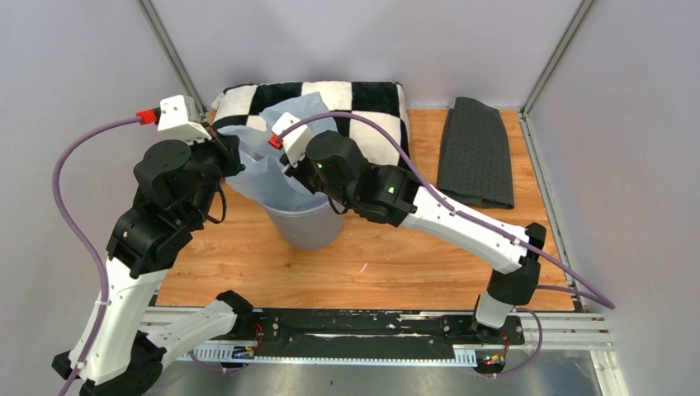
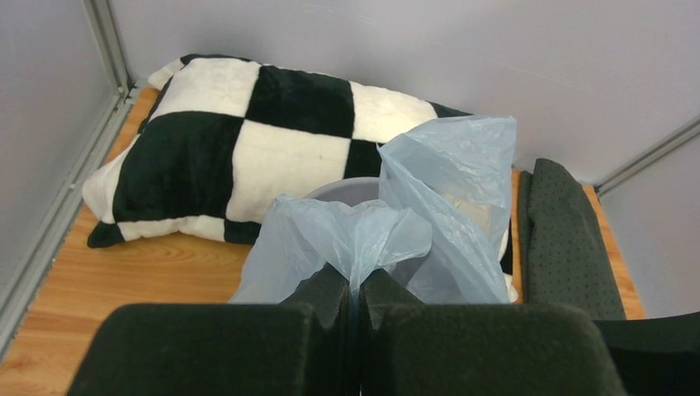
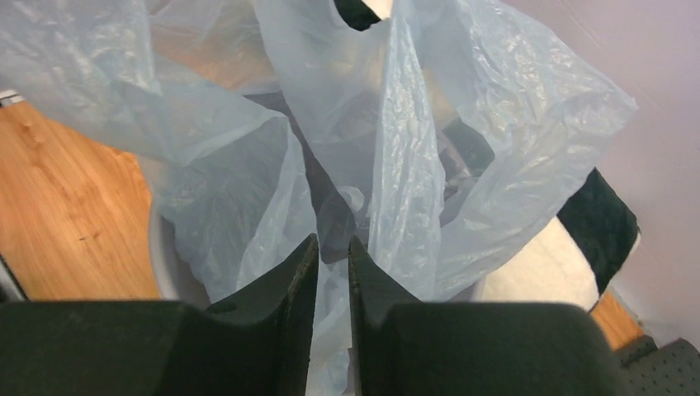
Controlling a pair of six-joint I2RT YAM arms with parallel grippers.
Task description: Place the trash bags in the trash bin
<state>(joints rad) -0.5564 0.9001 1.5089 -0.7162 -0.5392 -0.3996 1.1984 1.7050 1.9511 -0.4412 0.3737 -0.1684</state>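
Pinching the trash bag (image 2: 450, 190) draped over the trash bin (image 1: 309, 223) at its 10 o'clock rim, the left gripper (image 2: 357, 276) has jaws closed on film; right gripper (image 3: 332, 247) jaws nearly together, grip undetermined.

Your crinkly pale-blue trash bag (image 2: 446, 190) is pinched in your left claw (image 2: 359, 285), draped over the upright grey trash bin (image 1: 309, 227) just beyond it.

Plain pale grey walls (image 1: 371, 41) enclose a wooden table (image 1: 396, 264), with metal posts (image 1: 169, 49) in the back corners. A checkered pillow (image 1: 376, 95) and a dark mat (image 1: 475, 153) lie along its back edge. Lighting is soft and even.
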